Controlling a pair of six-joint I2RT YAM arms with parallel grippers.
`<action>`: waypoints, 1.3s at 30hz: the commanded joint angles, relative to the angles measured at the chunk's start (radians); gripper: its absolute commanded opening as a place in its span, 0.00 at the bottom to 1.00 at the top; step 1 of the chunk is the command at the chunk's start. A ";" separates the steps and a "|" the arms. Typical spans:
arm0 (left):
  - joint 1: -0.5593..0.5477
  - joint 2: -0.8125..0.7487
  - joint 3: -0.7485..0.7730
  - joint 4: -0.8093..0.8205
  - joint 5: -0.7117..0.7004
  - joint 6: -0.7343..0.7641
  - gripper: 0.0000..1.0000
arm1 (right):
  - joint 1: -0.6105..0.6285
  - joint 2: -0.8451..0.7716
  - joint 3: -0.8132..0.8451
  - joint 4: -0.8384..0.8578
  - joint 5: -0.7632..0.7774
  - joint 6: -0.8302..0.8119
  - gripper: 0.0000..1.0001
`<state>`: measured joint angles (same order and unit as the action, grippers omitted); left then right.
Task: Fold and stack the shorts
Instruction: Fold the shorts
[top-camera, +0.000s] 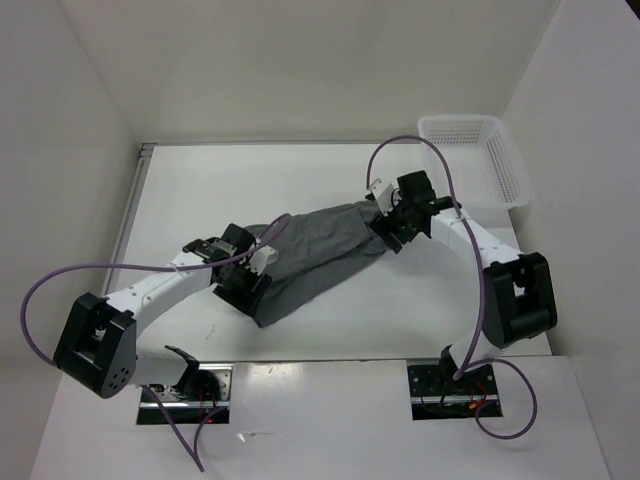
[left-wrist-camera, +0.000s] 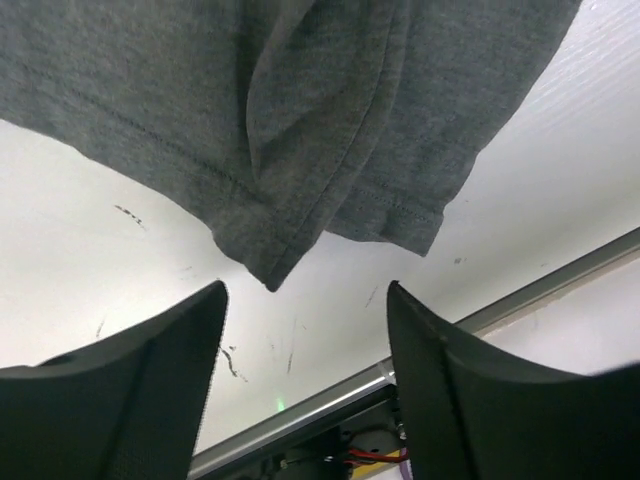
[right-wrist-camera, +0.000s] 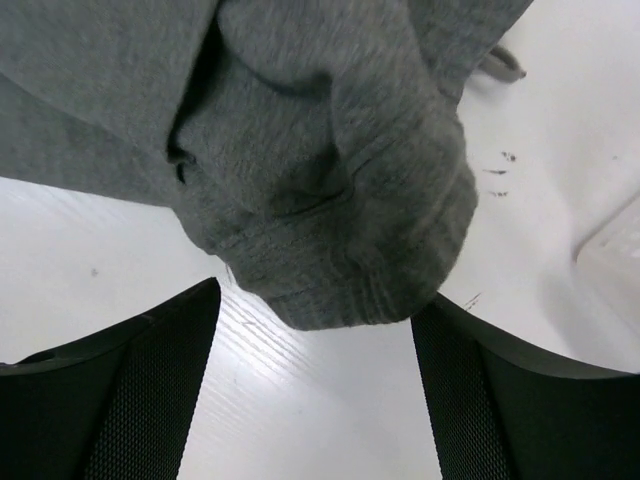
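Observation:
The grey shorts (top-camera: 315, 255) lie loosely bunched on the white table, running diagonally from near left to far right. My left gripper (top-camera: 248, 285) is open at their near-left end. In the left wrist view a hem corner of the shorts (left-wrist-camera: 300, 130) hangs just beyond the open gripper (left-wrist-camera: 306, 292), apart from both fingers. My right gripper (top-camera: 392, 225) is open at the far-right end. In the right wrist view the bunched elastic waistband of the shorts (right-wrist-camera: 330, 200) sits at the mouth of the gripper (right-wrist-camera: 316, 298), not clamped. A drawstring end (right-wrist-camera: 503, 66) pokes out.
A white mesh basket (top-camera: 470, 155) stands at the far right corner of the table. White walls enclose the table on three sides. The metal rail of the table's near edge (left-wrist-camera: 470, 320) shows just past the left fingers.

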<state>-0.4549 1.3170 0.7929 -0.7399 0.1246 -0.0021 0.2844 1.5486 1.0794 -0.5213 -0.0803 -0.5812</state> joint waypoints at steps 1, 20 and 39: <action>-0.039 -0.002 0.067 0.028 -0.011 0.002 0.74 | -0.036 -0.047 0.112 -0.051 -0.159 0.030 0.81; -0.186 0.192 -0.012 0.229 -0.226 0.002 0.60 | -0.067 0.226 0.160 0.063 -0.105 0.098 0.79; 0.209 0.070 -0.038 0.392 -0.435 0.002 0.37 | 0.191 0.041 0.005 -0.148 -0.245 0.012 0.44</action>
<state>-0.2600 1.4281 0.7296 -0.3172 -0.3187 0.0017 0.4873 1.6363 1.0721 -0.6159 -0.2790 -0.6033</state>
